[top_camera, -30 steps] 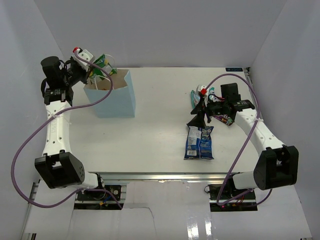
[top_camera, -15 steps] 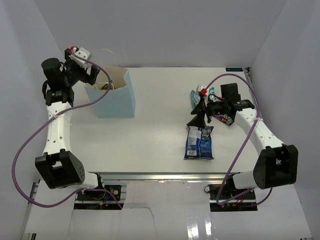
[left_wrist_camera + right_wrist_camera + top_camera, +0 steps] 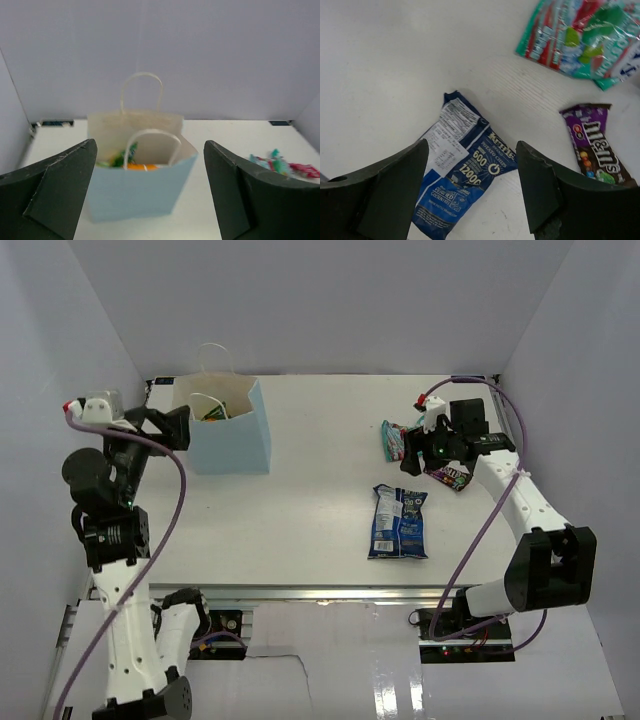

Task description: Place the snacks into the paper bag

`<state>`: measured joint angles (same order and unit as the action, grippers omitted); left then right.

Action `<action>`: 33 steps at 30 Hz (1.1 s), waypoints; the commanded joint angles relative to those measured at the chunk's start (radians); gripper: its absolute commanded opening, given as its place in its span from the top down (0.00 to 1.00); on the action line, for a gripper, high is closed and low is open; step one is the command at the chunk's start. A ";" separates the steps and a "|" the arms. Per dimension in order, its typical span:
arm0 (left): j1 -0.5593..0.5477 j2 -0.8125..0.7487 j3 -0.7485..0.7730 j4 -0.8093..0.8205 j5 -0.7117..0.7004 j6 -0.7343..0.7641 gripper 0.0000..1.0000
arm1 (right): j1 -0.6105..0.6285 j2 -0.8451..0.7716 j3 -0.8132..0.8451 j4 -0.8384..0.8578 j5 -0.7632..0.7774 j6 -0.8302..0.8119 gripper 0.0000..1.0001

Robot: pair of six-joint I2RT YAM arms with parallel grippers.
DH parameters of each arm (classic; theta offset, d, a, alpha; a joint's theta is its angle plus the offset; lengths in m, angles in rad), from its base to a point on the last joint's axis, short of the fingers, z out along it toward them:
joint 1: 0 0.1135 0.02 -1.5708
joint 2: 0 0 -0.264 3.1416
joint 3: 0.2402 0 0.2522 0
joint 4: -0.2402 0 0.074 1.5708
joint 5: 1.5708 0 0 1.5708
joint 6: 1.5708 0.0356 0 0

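Snacks (image 3: 399,522): 3 pkts on table (image 3: 310,490), 2 in 1 paper bag (image 3: 235,445)

The left fingers (image 3: 55,190) and right fingers (image 3: 380,195) stand spread apart (both empty).

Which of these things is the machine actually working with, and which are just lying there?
Part of the job: paper bag; green packet and orange packet inside it; blue-white bag, teal-red candy bag and purple candy pack, lying outside it.
Just there: white table, grey walls.
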<state>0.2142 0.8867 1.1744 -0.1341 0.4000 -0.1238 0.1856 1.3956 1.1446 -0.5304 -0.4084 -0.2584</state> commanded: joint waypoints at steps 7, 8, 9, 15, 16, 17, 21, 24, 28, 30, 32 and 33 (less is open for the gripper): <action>0.004 -0.390 -0.324 -0.441 0.046 -0.508 0.02 | -0.120 0.095 -0.034 -0.068 0.140 0.243 0.24; 0.004 -0.411 -0.390 -0.449 0.078 -0.539 0.02 | -0.129 0.095 -0.051 -0.072 0.103 0.251 0.25; 0.004 -0.451 -0.430 -0.450 0.115 -0.609 0.02 | -0.132 0.094 -0.071 -0.072 0.083 0.277 0.25; 0.004 -0.525 -0.692 -0.368 0.333 -0.789 0.04 | -0.135 0.131 -0.203 0.001 -0.026 0.326 0.25; 0.004 -0.529 -0.709 -0.354 0.350 -0.804 0.04 | -0.135 0.146 -0.197 0.001 -0.036 0.327 0.25; 0.005 -0.528 -0.722 -0.345 0.364 -0.807 0.04 | -0.135 0.178 -0.192 0.004 -0.044 0.329 0.25; 0.004 -0.520 -0.749 -0.337 0.408 -0.800 0.04 | -0.135 0.249 -0.171 0.020 -0.049 0.337 0.25; 0.004 -0.532 -0.763 -0.338 0.421 -0.806 0.04 | -0.135 0.281 -0.177 0.052 -0.017 0.343 0.26; 0.004 -0.563 -0.786 -0.338 0.442 -0.827 0.04 | -0.143 0.306 -0.198 0.099 0.022 0.341 0.28; 0.004 -0.578 -0.799 -0.340 0.442 -0.836 0.04 | -0.150 0.313 -0.221 0.128 0.005 0.340 0.31; 0.004 -0.581 -0.809 -0.340 0.450 -0.840 0.04 | -0.159 0.325 -0.235 0.170 -0.026 0.338 0.35; 0.004 -0.581 -0.814 -0.340 0.451 -0.843 0.04 | -0.161 0.330 -0.238 0.181 -0.033 0.337 0.37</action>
<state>0.2142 0.3149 0.3790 -0.4877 0.8185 -0.9485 0.0372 1.6833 0.9421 -0.4351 -0.4541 0.0875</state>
